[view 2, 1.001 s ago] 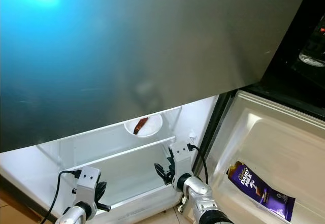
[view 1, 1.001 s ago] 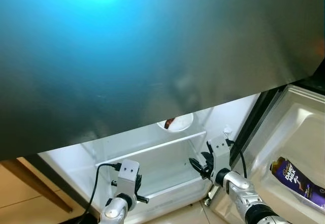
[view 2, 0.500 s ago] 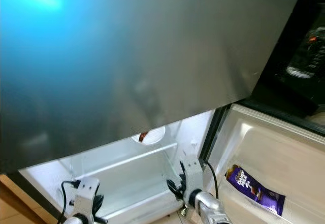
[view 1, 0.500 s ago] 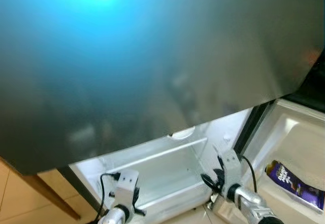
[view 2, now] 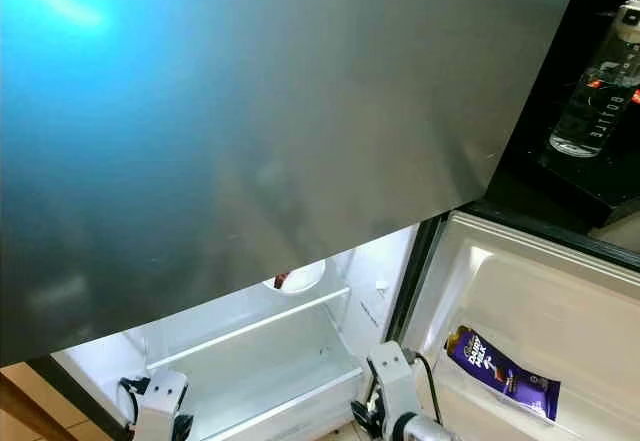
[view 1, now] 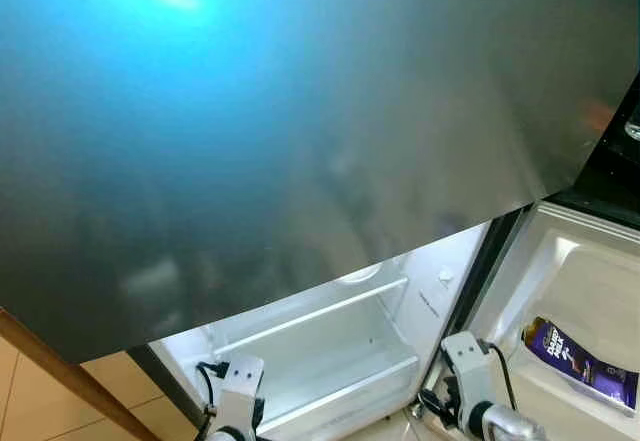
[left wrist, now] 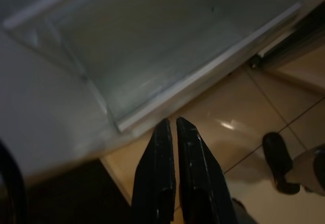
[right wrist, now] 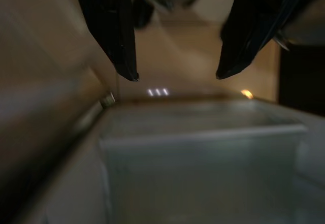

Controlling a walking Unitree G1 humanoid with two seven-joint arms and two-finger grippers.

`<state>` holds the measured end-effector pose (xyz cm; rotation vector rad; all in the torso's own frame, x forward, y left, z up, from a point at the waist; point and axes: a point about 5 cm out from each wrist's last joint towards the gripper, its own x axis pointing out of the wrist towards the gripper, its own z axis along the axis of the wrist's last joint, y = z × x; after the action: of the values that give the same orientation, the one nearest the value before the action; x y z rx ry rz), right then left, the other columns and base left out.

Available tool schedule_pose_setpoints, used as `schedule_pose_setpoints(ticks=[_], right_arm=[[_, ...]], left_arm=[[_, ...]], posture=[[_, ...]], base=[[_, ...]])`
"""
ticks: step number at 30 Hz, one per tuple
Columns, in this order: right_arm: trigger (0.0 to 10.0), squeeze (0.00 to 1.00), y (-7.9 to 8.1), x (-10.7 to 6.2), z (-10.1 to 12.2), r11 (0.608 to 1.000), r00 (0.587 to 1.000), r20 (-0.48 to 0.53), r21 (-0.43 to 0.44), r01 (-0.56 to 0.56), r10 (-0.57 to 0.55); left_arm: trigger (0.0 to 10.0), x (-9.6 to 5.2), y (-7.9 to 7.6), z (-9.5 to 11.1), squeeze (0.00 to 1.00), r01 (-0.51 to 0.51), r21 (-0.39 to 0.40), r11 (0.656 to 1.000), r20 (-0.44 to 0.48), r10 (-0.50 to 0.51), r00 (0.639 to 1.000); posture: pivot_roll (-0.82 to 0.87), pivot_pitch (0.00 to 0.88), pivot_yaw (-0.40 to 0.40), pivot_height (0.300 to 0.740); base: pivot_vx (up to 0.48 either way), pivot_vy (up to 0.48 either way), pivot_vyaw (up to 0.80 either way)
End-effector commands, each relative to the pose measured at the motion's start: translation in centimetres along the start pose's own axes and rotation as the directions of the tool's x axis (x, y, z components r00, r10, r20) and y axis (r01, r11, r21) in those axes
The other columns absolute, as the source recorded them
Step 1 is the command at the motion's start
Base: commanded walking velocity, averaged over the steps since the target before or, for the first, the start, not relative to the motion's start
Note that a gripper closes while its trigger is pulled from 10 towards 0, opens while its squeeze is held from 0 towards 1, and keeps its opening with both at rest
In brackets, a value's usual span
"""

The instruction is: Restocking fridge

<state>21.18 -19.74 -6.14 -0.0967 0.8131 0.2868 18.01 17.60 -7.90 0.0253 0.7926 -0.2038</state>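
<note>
The fridge's lower compartment [view 1: 330, 346] stands open, white and lit, with a glass shelf [view 1: 310, 316] across it. A white bowl [view 2: 297, 279] holding something dark red sits at the back, half hidden by the grey upper door [view 1: 300, 111]. A purple chocolate bar [view 2: 502, 373] lies in the open door's shelf [view 2: 560, 361] on the right. My left gripper [left wrist: 171, 122] is shut and empty above the tiled floor, just before the bottom drawer [left wrist: 167, 46]. Low by the compartment's front right corner, my right gripper [right wrist: 175, 75] is open with nothing between its fingers.
A clear plastic bottle [view 2: 600, 81] stands on a dark ledge at the upper right. A wooden edge [view 1: 60, 366] runs along the fridge's left side. Beige floor tiles [left wrist: 244, 107] lie in front of the fridge.
The camera has shifted, so the grey door hides more of the bowl. Both arms have sunk lower in the picture. The right gripper has drawn back from the shelf to the compartment's front.
</note>
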Motion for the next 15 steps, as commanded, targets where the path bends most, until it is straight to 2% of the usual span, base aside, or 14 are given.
schedule_pose_setpoints(ticks=[1, 4, 5, 6, 8, 15], right_arm=[[10.0, 0.00, -1.1, -0.5, -1.0, 0.998, 0.997, -0.050, 0.004, 0.063, -0.063], [10.0, 0.00, -1.2, -0.7, -1.5, 0.997, 0.995, -0.069, 0.004, 0.074, -0.073], [10.0, 0.00, -1.6, -1.2, -2.6, 0.995, 0.991, -0.101, 0.031, 0.096, -0.092], [10.0, 0.00, -1.6, -1.2, -2.6, 0.995, 0.991, -0.101, 0.031, 0.096, -0.092], [10.0, 0.00, -2.1, -1.9, -4.2, 0.988, 0.979, -0.156, 0.064, 0.139, -0.128], [10.0, 0.00, -2.7, -2.6, -5.6, 0.972, 0.961, -0.210, 0.109, 0.206, -0.180]], left_arm=[[10.0, -0.6, 0.9, -1.4, 0.00, -0.041, -0.018, 0.999, -0.074, 0.039, 0.996], [10.0, -0.7, 0.8, -1.9, 0.00, -0.039, -0.021, 0.999, -0.097, 0.037, 0.995], [10.0, -1.0, 0.7, -2.9, 0.00, -0.041, -0.037, 0.998, -0.147, 0.035, 0.989], [10.0, -1.0, 0.7, -2.9, 0.00, -0.041, -0.037, 0.998, -0.147, 0.035, 0.989], [10.0, -1.3, 0.6, -3.8, 0.00, -0.041, -0.060, 0.997, -0.191, 0.029, 0.981], [10.0, -1.2, 0.3, -3.8, 0.00, -0.044, -0.084, 0.995, -0.195, 0.027, 0.981]], posture=[[-0.02, 0.000, -0.011, 0.740], [-0.02, 0.000, -0.014, 0.740], [-0.02, 0.000, -0.014, 0.740], [-0.02, 0.000, -0.014, 0.740], [-0.02, 0.000, -0.019, 0.740], [-0.02, 0.000, -0.035, 0.740]], base=[[0.000, 0.000, 0.00], [0.000, 0.000, 0.00], [0.000, 0.000, 0.00], [0.000, 0.000, 0.00], [0.000, 0.000, 0.00], [0.000, 0.000, 0.00]])
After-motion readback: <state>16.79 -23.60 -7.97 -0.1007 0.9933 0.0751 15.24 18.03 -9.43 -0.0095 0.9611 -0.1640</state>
